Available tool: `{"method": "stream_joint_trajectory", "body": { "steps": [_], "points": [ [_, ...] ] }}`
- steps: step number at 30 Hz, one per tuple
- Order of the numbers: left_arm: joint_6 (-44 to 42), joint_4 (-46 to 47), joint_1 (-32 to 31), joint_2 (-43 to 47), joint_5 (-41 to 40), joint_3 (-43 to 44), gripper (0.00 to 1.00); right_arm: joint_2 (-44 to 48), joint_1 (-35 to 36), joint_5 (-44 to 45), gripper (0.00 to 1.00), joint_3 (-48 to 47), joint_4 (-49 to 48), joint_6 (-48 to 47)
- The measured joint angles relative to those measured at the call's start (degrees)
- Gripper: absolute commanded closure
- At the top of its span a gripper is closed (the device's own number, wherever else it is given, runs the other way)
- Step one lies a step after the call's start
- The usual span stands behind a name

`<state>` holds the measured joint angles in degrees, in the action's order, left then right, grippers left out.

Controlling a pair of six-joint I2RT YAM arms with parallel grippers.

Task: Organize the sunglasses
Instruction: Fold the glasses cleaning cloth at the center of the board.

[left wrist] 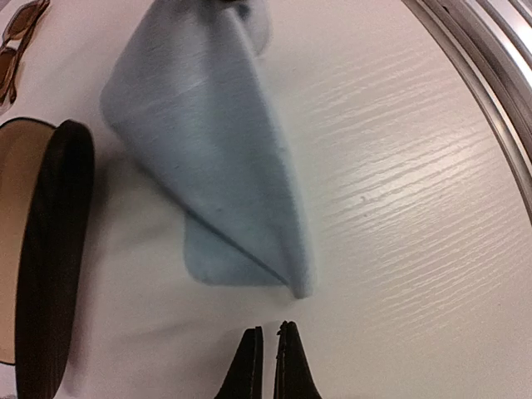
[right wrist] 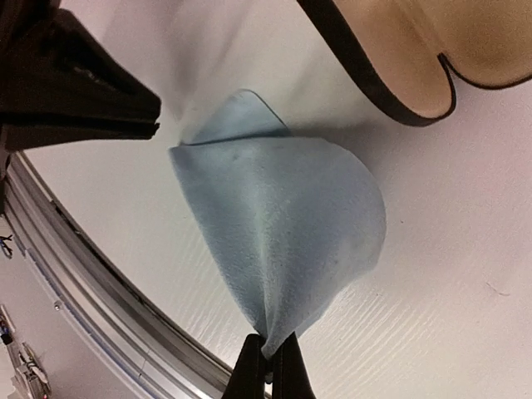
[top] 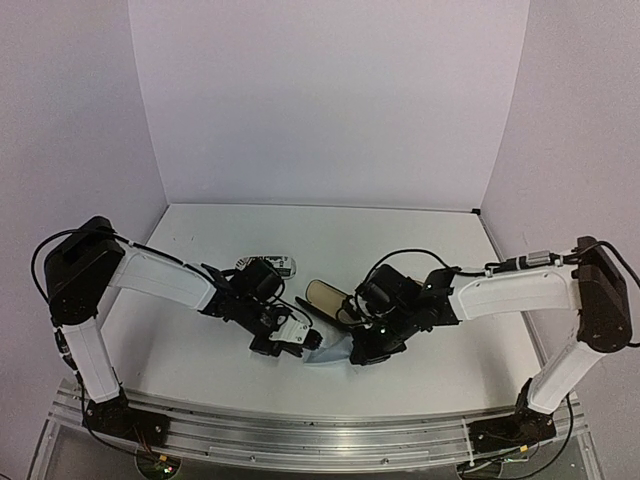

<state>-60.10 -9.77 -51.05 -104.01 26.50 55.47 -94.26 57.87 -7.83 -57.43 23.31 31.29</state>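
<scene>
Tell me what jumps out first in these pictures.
A pale blue cloth stands up like a tent at the near middle of the table, because the right gripper is shut on one corner and lifts it. The left gripper is shut too, just short of the cloth's low corner, with nothing visible between its fingers. Beside the cloth lies an open black case with a tan lining.

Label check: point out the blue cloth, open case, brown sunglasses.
blue cloth (right wrist: 283, 224): right wrist view, draped middle.
open case (left wrist: 54, 249): left wrist view, black rim.
brown sunglasses (left wrist: 23, 18): left wrist view, lens.
</scene>
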Motion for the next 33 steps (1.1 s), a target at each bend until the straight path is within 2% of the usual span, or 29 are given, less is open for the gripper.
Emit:
{"method": "stream_joint_trajectory", "body": {
  "steps": [6, 7, 8, 9, 11, 12, 15, 20, 27, 33],
  "points": [
    [3.7, -7.6, 2.3, 0.2, 0.4, 7.1, 1.00, 0.9, -0.2, -3.4, 1.00, -1.0, 0.3, -2.0],
    [4.2, -8.6, 2.5, 0.3, 0.6, 7.6, 0.98, 0.9, -0.3, -3.9, 1.00, -1.3, 0.4, -2.3],
    [4.5, -9.3, 2.6, 0.5, 1.1, 7.8, 0.94, 0.9, -0.3, -4.4, 1.00, -1.6, 0.5, -2.6],
    [4.7, -10.0, 2.6, 0.6, 1.5, 7.9, 0.77, 0.9, -0.3, -4.8, 1.00, -1.9, 0.6, -2.8],
    [5.7, -10.9, 2.7, 0.9, 3.5, 7.7, 0.59, 0.8, -0.4, -5.8, 1.00, -2.8, 0.7, -2.8],
    [5.9, -10.7, 2.7, 0.9, 5.1, 7.1, 0.53, 0.7, -0.4, -6.2, 1.00, -3.3, 0.7, -2.8],
    [7.8, -7.5, 2.7, 1.4, 10.2, 3.3, 0.45, 0.6, -0.4, -7.2, 1.00, -5.0, 0.7, -2.8],
    [14.1, 5.2, 2.3, 1.5, 13.0, -5.7, 0.45, 0.5, -0.4, -8.0, 1.00, -5.7, 0.6, -2.8],
    [27.4, 26.7, 1.8, 1.4, 14.5, -10.6, 0.46, 0.5, -0.4, -8.1, 1.00, -5.7, 0.7, -2.7],
    [32.9, 37.5, -1.4, -1.1, 15.6, -15.3, 0.50, 0.5, -0.4, -8.1, 1.00, -5.9, 0.7, -2.5]
  ]
}}
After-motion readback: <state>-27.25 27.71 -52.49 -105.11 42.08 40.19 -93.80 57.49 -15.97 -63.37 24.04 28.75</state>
